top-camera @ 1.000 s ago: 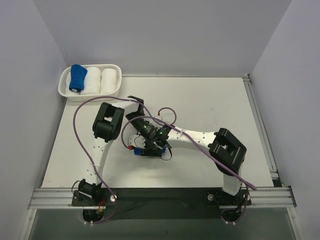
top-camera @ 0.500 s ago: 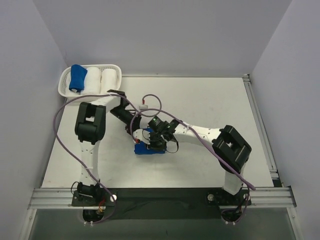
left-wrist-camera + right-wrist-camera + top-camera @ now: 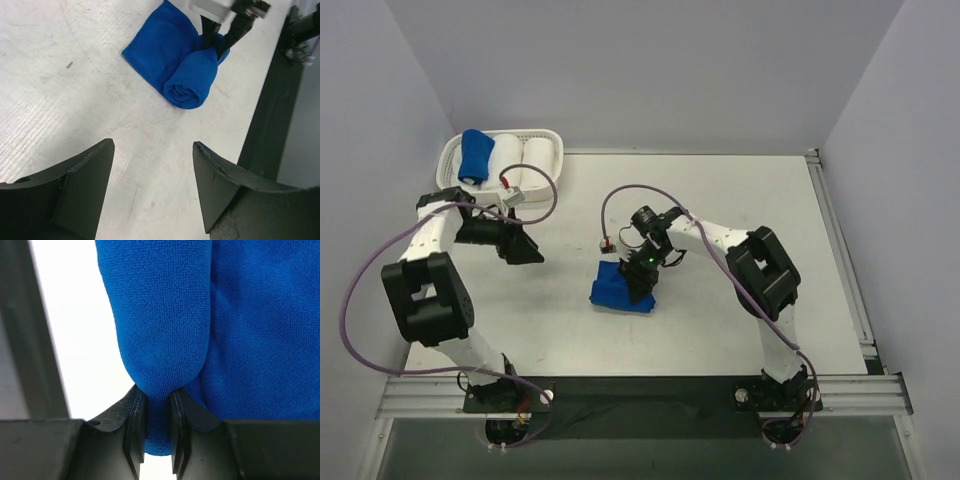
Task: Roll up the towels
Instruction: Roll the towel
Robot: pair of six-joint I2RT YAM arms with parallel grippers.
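R fingers (image 3: pixel 133 432) pinch blue towel (image 3: pixel 191 80), prob. at roll's end; L fingers (image 3: pixel 82 192) spread, empty, well apart.

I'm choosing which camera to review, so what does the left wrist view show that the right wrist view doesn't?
Only the left wrist view: the blue towel laid out, one end rolled into a spiral, the rest flat on the table, and the open left pincer clear of it. Only the right wrist view: a close look at the right pincer pinching a fold of cloth between its fingers. Both: that towel, held by the right pincer.
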